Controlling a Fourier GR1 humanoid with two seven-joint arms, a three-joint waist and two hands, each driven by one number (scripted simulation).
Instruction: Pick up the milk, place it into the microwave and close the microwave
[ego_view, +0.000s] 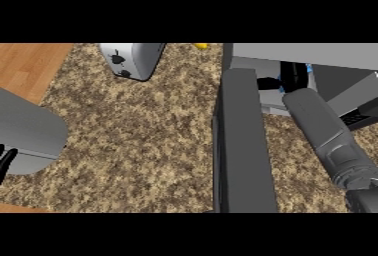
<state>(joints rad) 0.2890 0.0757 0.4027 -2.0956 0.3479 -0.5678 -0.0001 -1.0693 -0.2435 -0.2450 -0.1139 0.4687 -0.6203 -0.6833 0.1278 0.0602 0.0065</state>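
The microwave stands at the right of the counter, and its open door juts toward me as a long dark grey slab. My right forearm reaches past the door into the cavity. There my right hand is curled round the milk, of which only blue and white slivers show beside the black fingers. Whether the milk rests on the cavity floor is hidden. My left forearm lies at the left edge, and only a black sliver of the left hand shows.
A silver toaster stands at the counter's back left. A small yellow thing peeks in at the top edge. Speckled brown counter stretches between my left arm and the door. Wood surface shows at the upper left.
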